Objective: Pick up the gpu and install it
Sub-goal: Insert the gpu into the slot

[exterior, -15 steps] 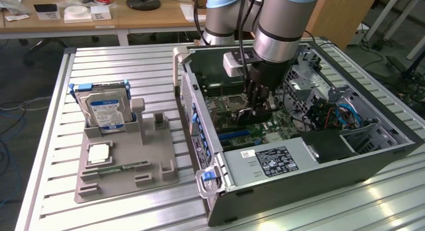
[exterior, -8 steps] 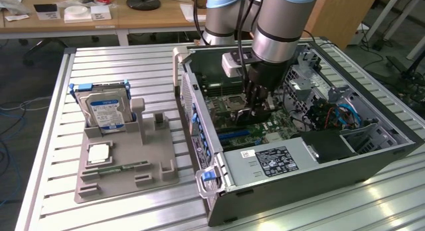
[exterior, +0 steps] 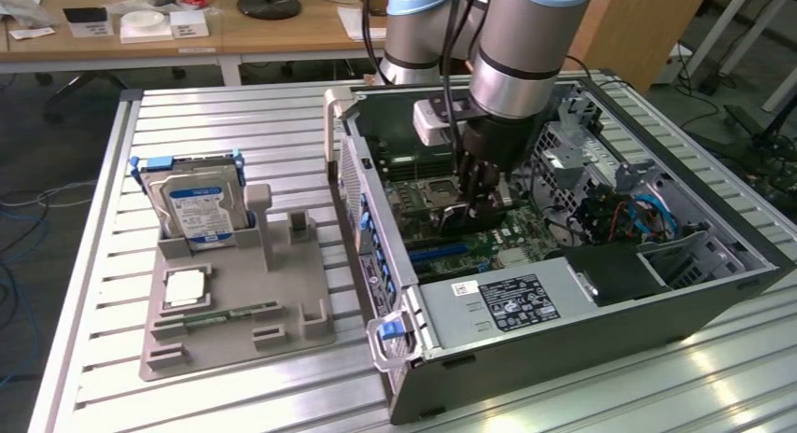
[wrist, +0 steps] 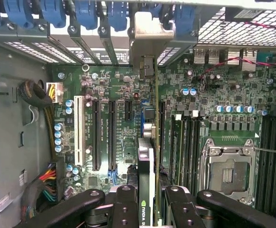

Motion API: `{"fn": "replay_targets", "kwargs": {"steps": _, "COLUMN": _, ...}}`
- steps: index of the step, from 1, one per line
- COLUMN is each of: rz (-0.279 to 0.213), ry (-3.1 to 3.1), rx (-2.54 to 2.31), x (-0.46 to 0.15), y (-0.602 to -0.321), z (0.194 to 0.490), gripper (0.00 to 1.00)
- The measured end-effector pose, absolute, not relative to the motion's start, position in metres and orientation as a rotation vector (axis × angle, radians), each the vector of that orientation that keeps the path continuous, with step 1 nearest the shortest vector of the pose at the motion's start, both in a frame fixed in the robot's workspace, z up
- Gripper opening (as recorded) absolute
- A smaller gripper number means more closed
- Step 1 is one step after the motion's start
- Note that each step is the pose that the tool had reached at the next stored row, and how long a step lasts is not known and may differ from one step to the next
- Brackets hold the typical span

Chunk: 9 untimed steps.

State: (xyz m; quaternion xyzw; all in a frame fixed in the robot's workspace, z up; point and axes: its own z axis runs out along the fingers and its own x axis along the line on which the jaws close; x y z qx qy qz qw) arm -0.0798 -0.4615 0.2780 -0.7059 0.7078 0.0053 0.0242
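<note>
**Desk:** Where's the card?

**Operator:** I've got the gpu (wrist: pixel 145 180) clamped in the claw (wrist: pixel 150 209), a finger (wrist: pixel 127 204) pressed on each face. I see it edge-on. It runs away from the claw to its pale metal bracket (wrist: pixel 150 33), which sits up against the case's rear wall, among the blue latches (wrist: pixel 110 12).

**Desk:** Is it seated?

**Operator:** I can't tell whether its lower edge touches the motherboard (wrist: pixel 124 95).

**Desk:** What room is there beside it?

**Operator:** On one side of the claw are two long black expansion slots (wrist: pixel 96 135) and a white one (wrist: pixel 78 130), all bare. On the other side the memory slots (wrist: pixel 185 147) stand just beside the card, then the CPU socket (wrist: pixel 228 173). A cable bundle (wrist: pixel 36 95) hugs the case wall, well apart.

**Desk:** And from outside?

**Operator:** The claw (exterior: pixel 480 209) hangs inside the open computer case (exterior: pixel 697 293). Drive bays and blue cables (exterior: pixel 648 214) are on the exterior view's right. The hard drive (exterior: pixel 197 209) stands in the grey fixture (exterior: pixel 237 330), well apart on the table (exterior: pixel 224 116).
</note>
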Motion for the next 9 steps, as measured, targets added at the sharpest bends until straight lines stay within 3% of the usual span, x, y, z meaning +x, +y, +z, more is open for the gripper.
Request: {"fn": "replay_targets", "kwargs": {"steps": 9, "rz": 0.016, "ry": 2.190, "rx": -2.184, "x": -0.0820, "y": -0.4611, "z": 0.2777, "gripper": 0.27}}
